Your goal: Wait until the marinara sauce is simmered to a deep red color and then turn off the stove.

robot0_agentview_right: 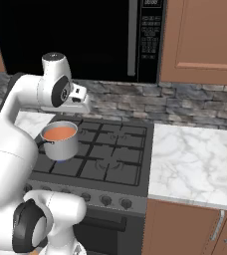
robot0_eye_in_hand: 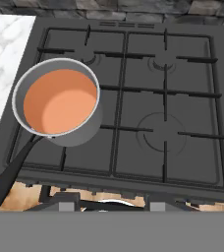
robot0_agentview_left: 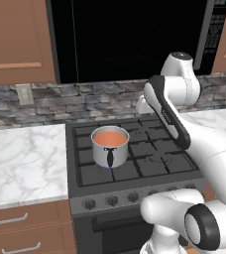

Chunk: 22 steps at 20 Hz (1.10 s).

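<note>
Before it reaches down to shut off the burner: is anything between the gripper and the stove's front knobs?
Nothing visible does. The gripper hangs above the stove front edge; the pot sits on the front-left burner, its handle pointing toward the knobs.

Even, bright rendered light; faint shadows; slight softness; microwave [robot0_agentview_left: 135, 39] front near black, perhaps unlit.

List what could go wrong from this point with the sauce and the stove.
1. The marinara sauce looks pale orange, not deep red; turning the stove off now would likely be too early.
2. The pot sits on the front-left burner with its black handle pointing toward the knobs; an arm reaching down could bump it.
3. The knobs look alike, so the wrong one could be turned.
</note>
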Tool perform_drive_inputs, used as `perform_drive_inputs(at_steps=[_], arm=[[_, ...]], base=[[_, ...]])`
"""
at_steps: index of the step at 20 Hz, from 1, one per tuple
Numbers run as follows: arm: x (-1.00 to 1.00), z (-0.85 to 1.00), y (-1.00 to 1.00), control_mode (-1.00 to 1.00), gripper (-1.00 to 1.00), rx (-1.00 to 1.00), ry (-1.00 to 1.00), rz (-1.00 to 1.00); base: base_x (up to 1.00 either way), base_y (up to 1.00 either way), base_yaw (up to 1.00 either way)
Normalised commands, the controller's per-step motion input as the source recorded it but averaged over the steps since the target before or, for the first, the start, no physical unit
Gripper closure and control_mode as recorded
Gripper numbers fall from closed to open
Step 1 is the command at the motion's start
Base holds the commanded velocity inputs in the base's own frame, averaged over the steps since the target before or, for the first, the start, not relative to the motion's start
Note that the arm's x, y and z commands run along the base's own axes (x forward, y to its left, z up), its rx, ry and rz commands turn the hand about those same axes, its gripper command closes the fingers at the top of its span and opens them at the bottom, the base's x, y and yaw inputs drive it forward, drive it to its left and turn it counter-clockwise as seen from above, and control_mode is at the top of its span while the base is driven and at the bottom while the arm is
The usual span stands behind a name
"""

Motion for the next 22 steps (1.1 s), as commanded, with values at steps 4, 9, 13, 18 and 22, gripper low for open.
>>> perform_drive_inputs(at_steps=[4, 9, 13, 18, 22], arm=[[0.0, 0.0, 0.0, -1.0, -1.0, 0.0, 0.0, 0.0], [0.0, -0.15, 0.0, -1.0, -1.0, 0.0, 0.0, 0.0], [0.0, -0.05, 0.0, -1.0, -1.0, 0.0, 0.0, 0.0], [0.0, 0.0, 0.0, -1.0, -1.0, 0.0, 0.0, 0.0], [0.0, 0.0, 0.0, -1.0, -1.0, 0.0, 0.0, 0.0]], base=[[0.0, 0.0, 0.0], [0.0, 0.0, 0.0], [0.0, 0.0, 0.0], [0.0, 0.0, 0.0], [0.0, 0.0, 0.0]])
